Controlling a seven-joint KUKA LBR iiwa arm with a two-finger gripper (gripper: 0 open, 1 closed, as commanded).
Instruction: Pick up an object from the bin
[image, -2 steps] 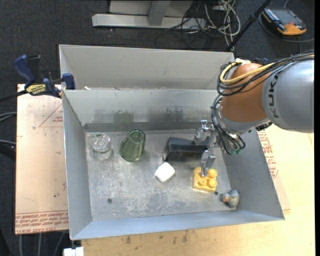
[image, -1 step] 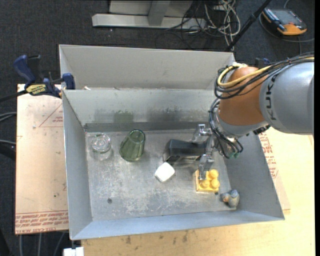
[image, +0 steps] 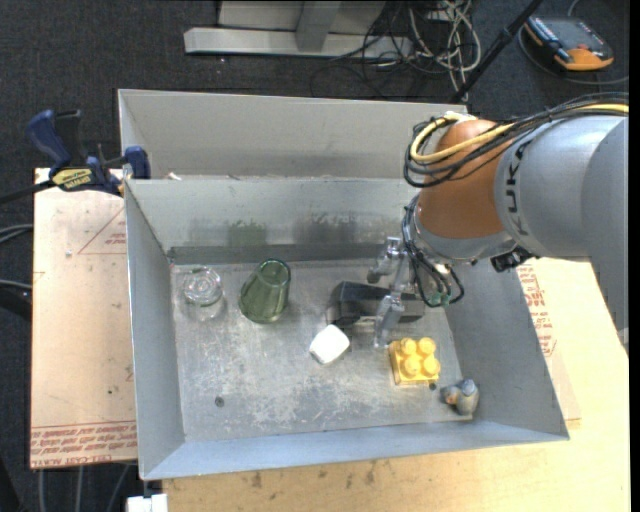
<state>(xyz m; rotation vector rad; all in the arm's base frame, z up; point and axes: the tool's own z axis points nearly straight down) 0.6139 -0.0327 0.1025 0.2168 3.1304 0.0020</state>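
**A:** How many things lie in the bin (image: 155, 330)?

**B:** I count six, one of each kind. One clear glass (image: 201, 288) stands at 9 o'clock of the floor. One green cup (image: 265, 291) stands just beside the glass, at its 3 o'clock. One white block (image: 329, 345) is near the middle. One black thing (image: 352, 299) lies close to the block, at its 1 o'clock. One yellow brick (image: 414, 360) with round studs is at 3 o'clock of the block. One small grey toy (image: 461, 397) sits near the brick, at its 4 o'clock, in the corner of the floor.

**A:** And how is the arm (image: 570, 190) placed?

**B:** It comes in from 3 o'clock, with an orange cover (image: 455, 205) and yellow cables on the wrist. The wrist is turned downward, so the hand (image: 388, 322) is low over the floor.

**A:** Where is the hand exactly?

**B:** Between two things. The black thing is just beside it at 9 o'clock, and the yellow brick is just beside it at 5 o'clock. Whether it touches either one, I cannot tell.

**A:** Is the hand spread or pressed together?

**B:** This I cannot tell.
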